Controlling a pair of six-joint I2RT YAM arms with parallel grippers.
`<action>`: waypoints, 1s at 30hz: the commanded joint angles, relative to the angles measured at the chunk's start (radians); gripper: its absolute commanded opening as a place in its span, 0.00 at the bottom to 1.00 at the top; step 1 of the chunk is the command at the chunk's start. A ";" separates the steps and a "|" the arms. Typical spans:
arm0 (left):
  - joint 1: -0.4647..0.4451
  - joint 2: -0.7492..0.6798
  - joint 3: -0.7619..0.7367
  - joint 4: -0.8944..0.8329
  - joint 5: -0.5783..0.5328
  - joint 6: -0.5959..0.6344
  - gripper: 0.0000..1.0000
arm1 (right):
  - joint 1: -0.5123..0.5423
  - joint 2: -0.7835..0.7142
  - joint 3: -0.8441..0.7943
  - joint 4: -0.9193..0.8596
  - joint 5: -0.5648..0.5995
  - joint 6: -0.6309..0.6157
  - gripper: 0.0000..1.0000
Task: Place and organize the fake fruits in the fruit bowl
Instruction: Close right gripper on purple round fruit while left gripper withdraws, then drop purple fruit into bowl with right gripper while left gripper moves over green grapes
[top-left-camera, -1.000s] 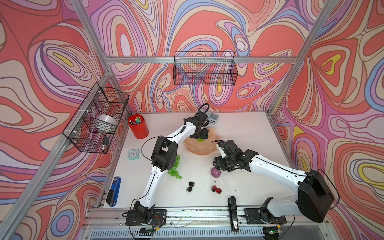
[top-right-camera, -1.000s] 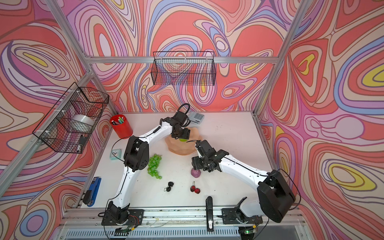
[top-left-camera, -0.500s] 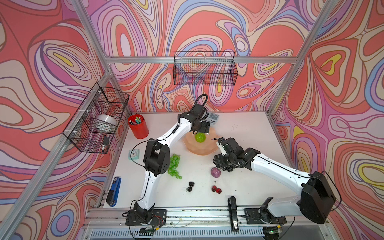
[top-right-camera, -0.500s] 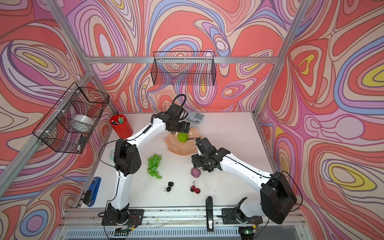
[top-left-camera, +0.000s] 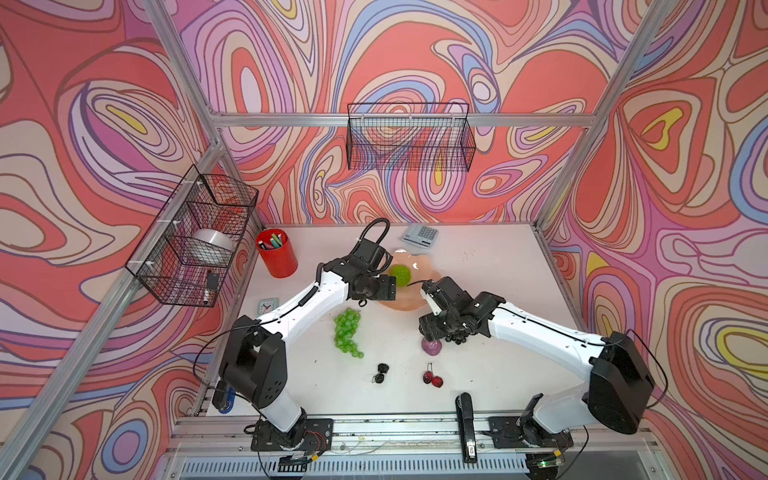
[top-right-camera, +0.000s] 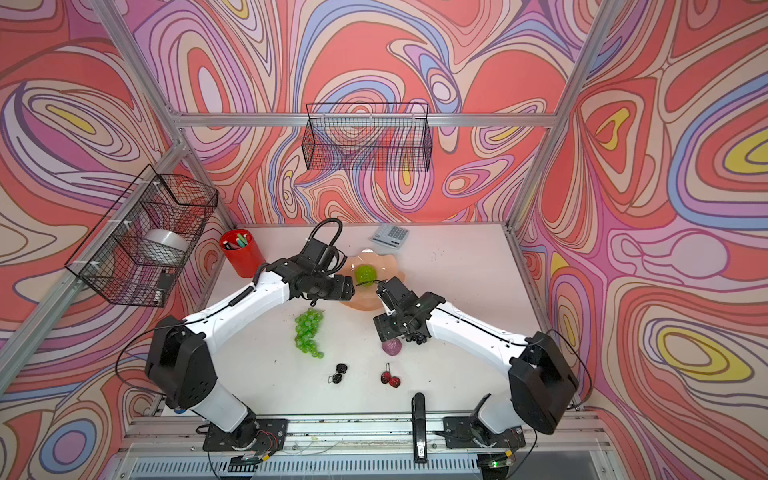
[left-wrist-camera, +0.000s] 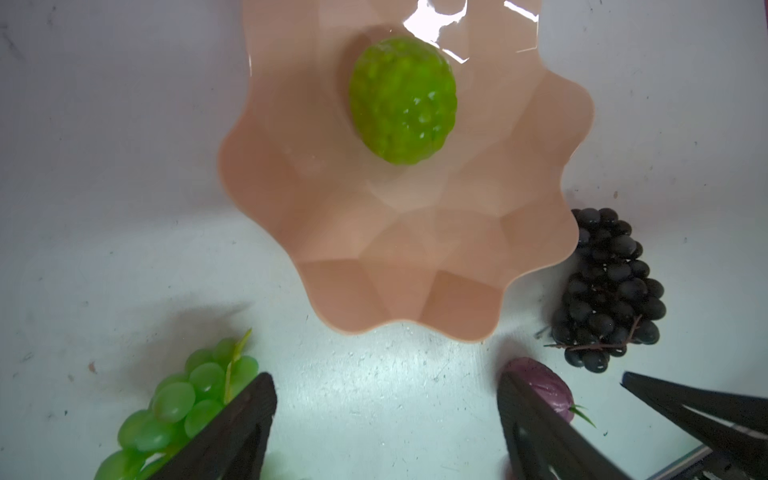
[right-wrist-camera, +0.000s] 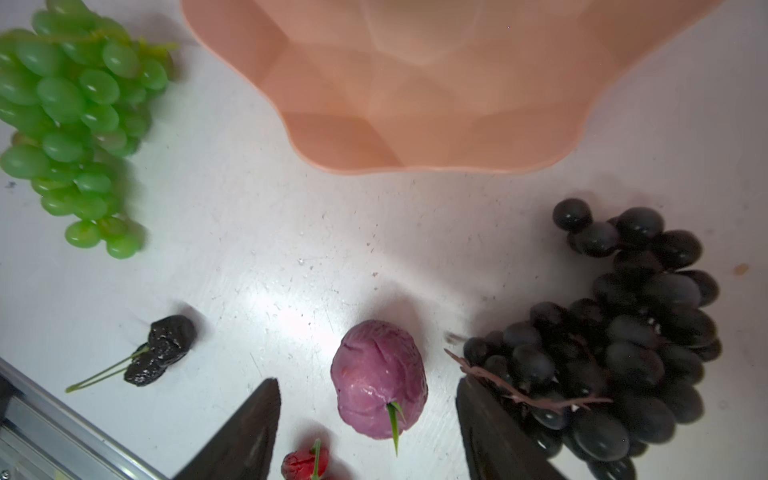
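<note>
The peach-pink fruit bowl (top-left-camera: 405, 302) (top-right-camera: 360, 302) (left-wrist-camera: 395, 291) (right-wrist-camera: 415, 124) stands mid-table with the bumpy lime-green ball (top-left-camera: 400, 275) (top-right-camera: 365, 274) (left-wrist-camera: 402, 99) inside. My left gripper (top-left-camera: 388, 289) (left-wrist-camera: 384, 382) hovers at the bowl's near-left rim, open and empty. On the table lie the green grape bunch (top-left-camera: 347, 332) (right-wrist-camera: 70, 116), purple ball (top-left-camera: 432, 347) (right-wrist-camera: 380, 378), dark grape bunch (top-left-camera: 457, 338) (right-wrist-camera: 623, 332), black cherry pair (top-left-camera: 380, 372) (right-wrist-camera: 162, 353) and red cherry pair (top-left-camera: 432, 377) (right-wrist-camera: 305, 463). My right gripper (top-left-camera: 432, 328) (right-wrist-camera: 368, 386) hangs open above the purple ball, not gripping it.
A red pen cup (top-left-camera: 277, 253) stands at the back left and a calculator (top-left-camera: 420, 235) at the back. A small clock (top-left-camera: 267, 306) lies left of the left arm. A black stapler (top-left-camera: 467, 424) lies on the front rail. Wire baskets (top-left-camera: 195, 241) hang on the walls.
The left gripper has let go of the lime-green ball into the bowl and drawn back toward the bowl's near-left rim. The right gripper has barely shifted above the purple ball.
</note>
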 joint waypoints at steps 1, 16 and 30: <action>0.000 -0.081 -0.070 0.034 -0.010 -0.052 0.87 | 0.023 0.023 -0.025 -0.036 0.018 0.001 0.71; 0.000 -0.100 -0.088 0.002 -0.030 -0.027 0.88 | 0.034 0.168 -0.027 0.014 0.038 0.000 0.66; 0.000 -0.109 -0.089 -0.031 -0.076 -0.020 0.88 | 0.033 0.219 -0.026 0.056 0.018 -0.016 0.50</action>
